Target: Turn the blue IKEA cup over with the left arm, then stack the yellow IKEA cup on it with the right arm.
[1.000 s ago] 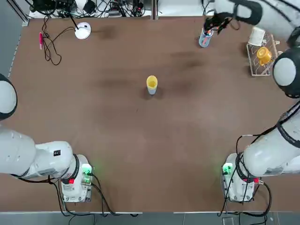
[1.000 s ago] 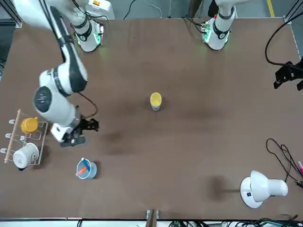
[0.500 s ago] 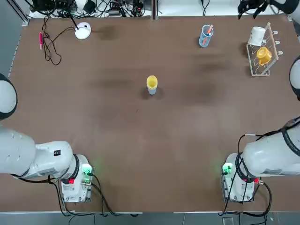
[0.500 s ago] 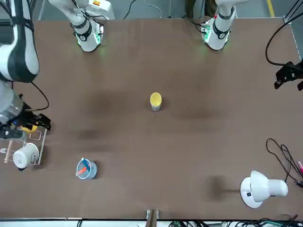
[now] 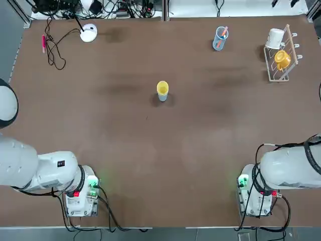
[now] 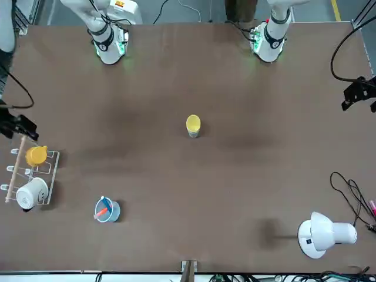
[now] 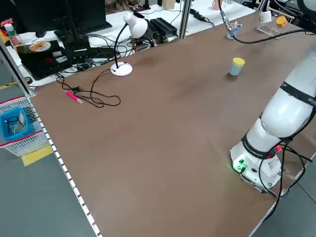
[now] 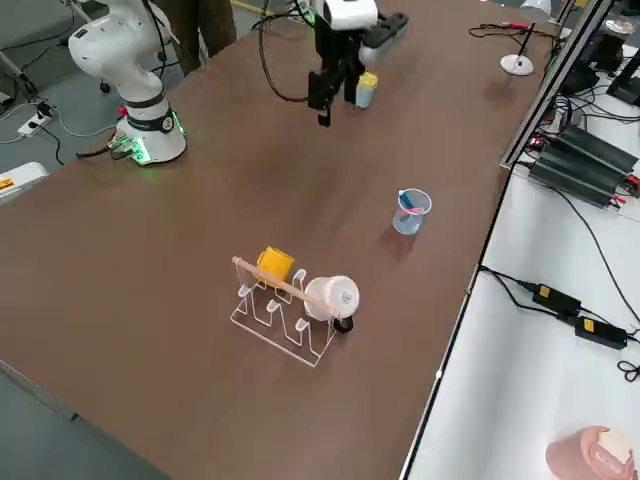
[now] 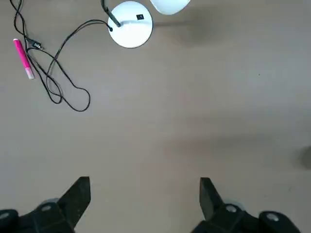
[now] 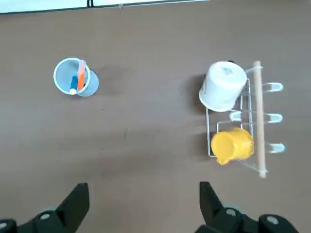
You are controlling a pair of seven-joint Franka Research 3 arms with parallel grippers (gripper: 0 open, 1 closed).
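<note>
The yellow IKEA cup (image 5: pixel 162 88) stands mouth up on top of the blue IKEA cup (image 5: pixel 163 97) at the middle of the table. Only a pale-blue band of the lower cup (image 6: pixel 193 134) shows under the yellow one (image 6: pixel 193 123). In the left side view the yellow cup (image 7: pixel 238 62) sits on the blue one (image 7: pixel 235 70). Both grippers are far from the stack. My left gripper (image 9: pixel 143 194) hangs open high over the lamp corner, and the front view shows it (image 6: pixel 357 95) at the table's edge. My right gripper (image 10: pixel 142 199) is open high up, to the side of the mug rack.
A wire rack (image 5: pixel 280 61) holds a white mug (image 10: pixel 222 92) and an orange-yellow mug (image 10: pixel 232 144). A see-through blue tumbler (image 5: pixel 219 38) with sticks stands near it. A white desk lamp (image 5: pixel 88 32), its cable and a pink pen (image 9: pixel 23 58) occupy the far left corner.
The right arm has swung from beside the tumbler to the table's far right edge, past the rack. The stacked cups and the left arm have stayed put.
</note>
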